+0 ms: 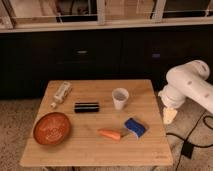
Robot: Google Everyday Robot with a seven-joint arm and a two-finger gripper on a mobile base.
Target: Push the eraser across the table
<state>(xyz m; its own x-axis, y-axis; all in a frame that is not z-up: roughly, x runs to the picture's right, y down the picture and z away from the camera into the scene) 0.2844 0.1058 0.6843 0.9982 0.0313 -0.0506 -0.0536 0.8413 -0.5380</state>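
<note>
One eraser (pixel 86 107), bottle (pixel 62 93), cup (pixel 120 98), bowl (pixel 52 128), carrot (pixel 109 134), sponge (pixel 135 126) each on one table (pixel 150 150) (gripper (pixel 170 117) spread, beside it).

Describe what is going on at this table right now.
A robot arm holds its tool by the right edge of the table, open and empty. The eraser lies untouched near the middle, between a bottle on its side and a paper cup. A bowl, a carrot and a blue sponge sit nearer the front.
</note>
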